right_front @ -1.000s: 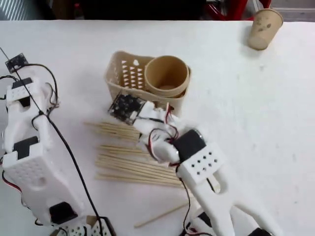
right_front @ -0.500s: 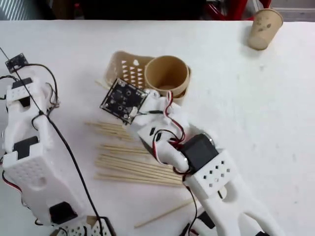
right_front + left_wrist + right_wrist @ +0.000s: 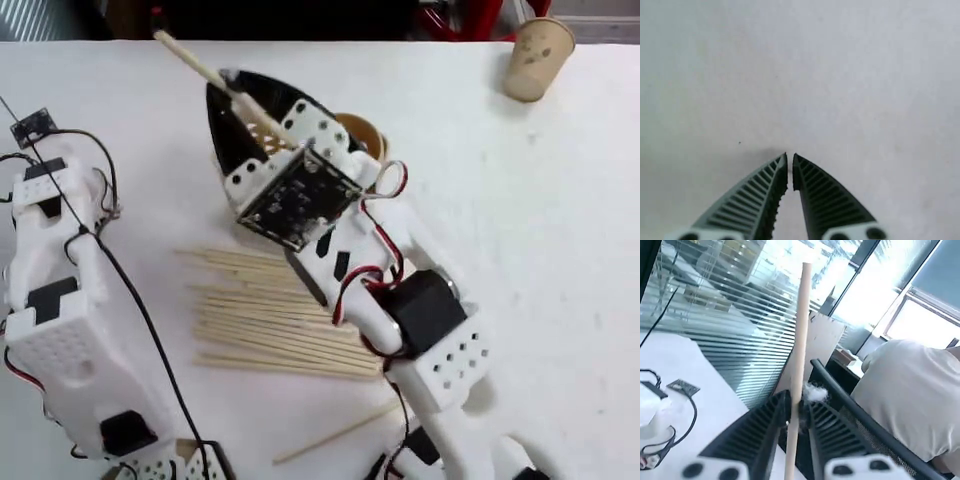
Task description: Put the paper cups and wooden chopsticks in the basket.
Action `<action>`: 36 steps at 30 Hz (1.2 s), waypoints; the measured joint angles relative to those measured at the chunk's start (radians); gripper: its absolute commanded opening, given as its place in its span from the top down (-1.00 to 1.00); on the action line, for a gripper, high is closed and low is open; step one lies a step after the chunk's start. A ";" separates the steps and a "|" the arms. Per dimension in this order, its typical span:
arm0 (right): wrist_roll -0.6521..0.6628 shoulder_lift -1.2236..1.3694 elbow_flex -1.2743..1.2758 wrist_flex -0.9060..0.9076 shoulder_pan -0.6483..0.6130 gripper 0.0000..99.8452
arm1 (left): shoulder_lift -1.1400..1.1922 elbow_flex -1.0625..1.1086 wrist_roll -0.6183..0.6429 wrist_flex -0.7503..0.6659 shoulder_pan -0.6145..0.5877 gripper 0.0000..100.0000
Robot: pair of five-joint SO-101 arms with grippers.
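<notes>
**Paper cups: 2.**
- Paper cup [image 3: 366, 136] seated in the basket [image 3: 243, 135], mouth up, mostly covered by the right arm.
- Second paper cup [image 3: 538, 55] alone at the far right corner of the table [image 3: 520, 250], well apart from everything else.

**Basket: 1.** Far side of the table's middle, largely hidden beneath the raised right gripper [image 3: 226, 80].

**Wooden chopsticks: 1 held, 1 stray, 1 loose heap.**
- Held chopstick [image 3: 195, 62]: clamped between the right gripper's fingers, above the basket. Long axis diagonal in the high view, free end pointing to the far left, other end running back under the wrist. In the right wrist view, chopstick [image 3: 801, 340] standing well past the gripper [image 3: 797, 401], pinched on both sides by the ribbed pads.
- Heap of chopsticks [image 3: 270, 325]: flat on the table between the two arms, just on the near side of the basket. Long axes running left to right, roughly parallel, slightly fanned. Exact number not countable; a dozen or more.
- Stray chopstick [image 3: 335, 435]: flat near the front edge, apart from the heap, lying diagonally, partly under the right arm.

**Arms: 2.**
- Left arm [image 3: 60, 300] at the left edge of the table.
- Left gripper [image 3: 790, 158] tips drawn together to a hairline gap over bare tabletop, nothing between them.

**Sundry: 1 small circuit board** [image 3: 33, 125] on a wire, far left.
</notes>
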 measured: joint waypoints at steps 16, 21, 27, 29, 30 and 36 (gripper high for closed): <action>-0.229 0.404 -0.141 -0.014 0.034 0.95 | 0.000 0.000 0.000 -0.009 0.000 0.91; -0.229 0.404 -0.143 0.077 0.061 0.71 | 0.000 0.000 0.000 -0.009 0.000 0.91; -0.229 0.404 -0.146 0.170 0.061 0.66 | 0.000 0.000 0.000 -0.009 0.000 0.91; -0.229 0.404 -0.150 0.186 0.061 0.70 | 0.000 0.000 0.000 -0.009 0.000 0.91; -0.229 0.404 -0.152 0.195 0.061 0.75 | 0.000 0.000 0.000 -0.009 0.000 0.91; -0.235 0.290 -0.152 0.417 0.060 0.79 | 0.000 0.000 0.000 -0.009 0.000 0.91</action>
